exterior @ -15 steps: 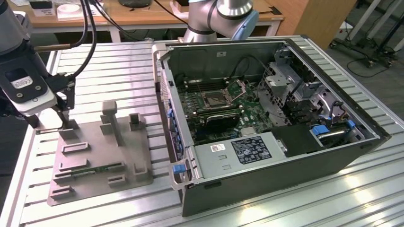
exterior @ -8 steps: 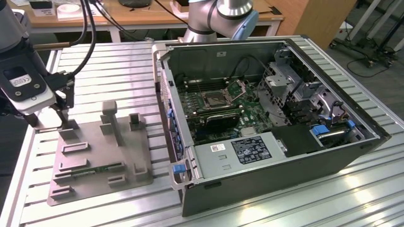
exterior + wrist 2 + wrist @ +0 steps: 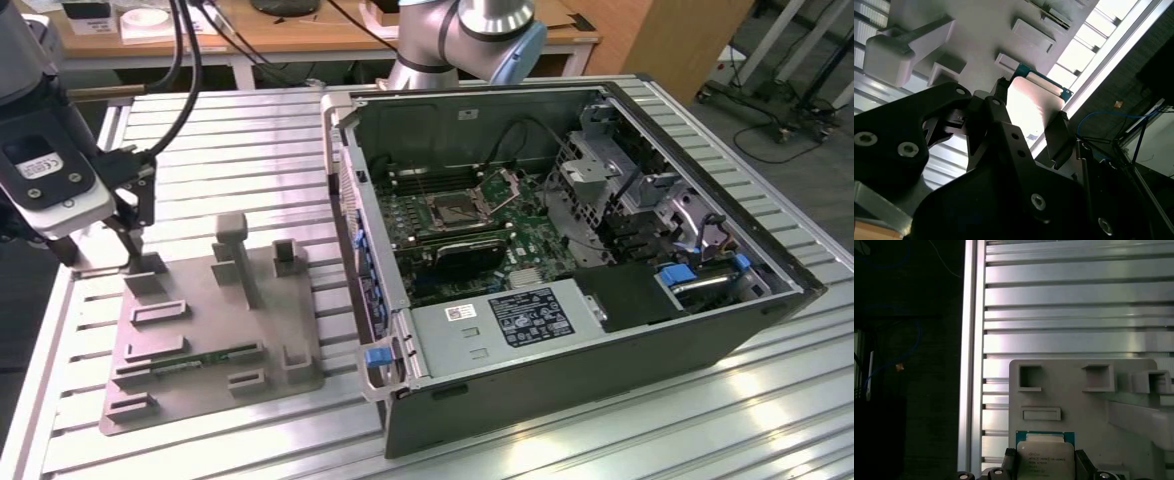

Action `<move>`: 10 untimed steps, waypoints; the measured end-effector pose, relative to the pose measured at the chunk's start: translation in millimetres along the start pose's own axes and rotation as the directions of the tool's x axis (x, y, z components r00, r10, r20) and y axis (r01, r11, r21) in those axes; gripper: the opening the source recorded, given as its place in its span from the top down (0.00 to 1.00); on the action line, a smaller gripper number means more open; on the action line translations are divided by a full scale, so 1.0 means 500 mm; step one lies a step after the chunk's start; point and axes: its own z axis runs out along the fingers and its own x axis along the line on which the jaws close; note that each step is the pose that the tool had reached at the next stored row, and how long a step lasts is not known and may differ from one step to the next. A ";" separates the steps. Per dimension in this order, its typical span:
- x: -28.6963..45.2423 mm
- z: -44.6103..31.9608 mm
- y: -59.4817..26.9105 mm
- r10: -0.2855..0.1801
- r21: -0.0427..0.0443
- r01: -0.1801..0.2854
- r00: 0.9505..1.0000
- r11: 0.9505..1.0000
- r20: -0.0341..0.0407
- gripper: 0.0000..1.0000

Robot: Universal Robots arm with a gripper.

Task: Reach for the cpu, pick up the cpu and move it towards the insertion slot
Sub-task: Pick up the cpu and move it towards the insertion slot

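Gripping the cpu (image 3: 1045,457) by opposite edges, your fingers (image 3: 1010,460) hold it clear of the tray (image 3: 194,300), at nine o'clock from the computer case (image 3: 561,375) in the exterior view.

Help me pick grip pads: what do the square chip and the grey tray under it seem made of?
Small square silver-grey chip: metal lid, satin sheen, glaring bright in the second wrist view; green circuit-board rim. Pale grey moulded tray: likely matte plastic, dull and even.
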 end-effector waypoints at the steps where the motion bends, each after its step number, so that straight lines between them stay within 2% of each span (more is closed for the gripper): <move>1: 0.000 -0.001 0.000 0.000 0.000 0.000 1.000 1.000 0.000 0.46; 10: 0.000 -0.010 0.001 0.000 0.000 0.000 1.000 1.000 0.000 0.46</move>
